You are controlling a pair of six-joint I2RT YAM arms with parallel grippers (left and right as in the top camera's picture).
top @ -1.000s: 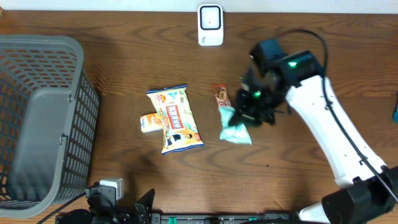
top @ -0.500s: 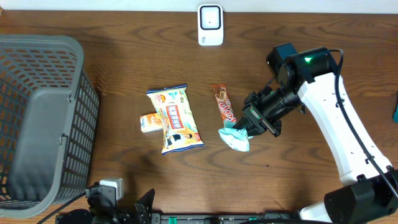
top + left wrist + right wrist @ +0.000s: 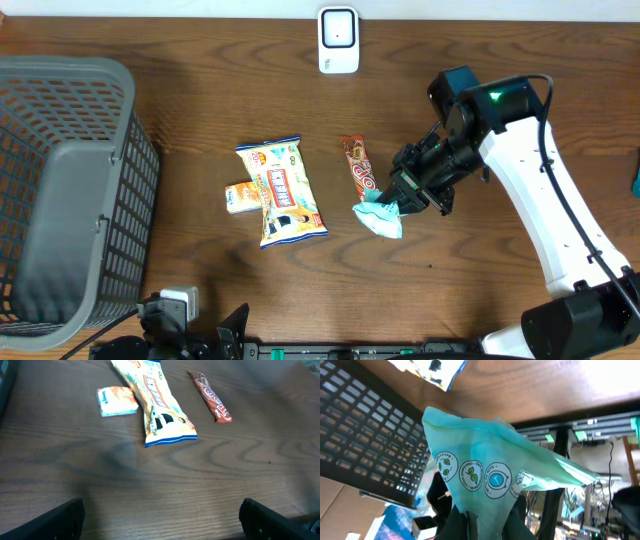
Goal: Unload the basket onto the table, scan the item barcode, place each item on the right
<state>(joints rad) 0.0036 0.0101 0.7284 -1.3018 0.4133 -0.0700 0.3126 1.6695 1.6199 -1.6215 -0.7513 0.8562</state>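
Right tool [image 3: 402, 203] is pinched shut on the teal packet [image 3: 380, 218]. The scanner [image 3: 338, 40] is placed beyond it, leftward, at the far edge of the desk [image 3: 200, 80]. The left tool [image 3: 162, 520] is spread wide.

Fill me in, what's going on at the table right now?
The right gripper is shut on a teal packet, apparently lifted off the table beside the chocolate bar. The scanner stands at the far edge; the packet isn't in front of it yet. The left gripper hangs open and empty at the near edge.
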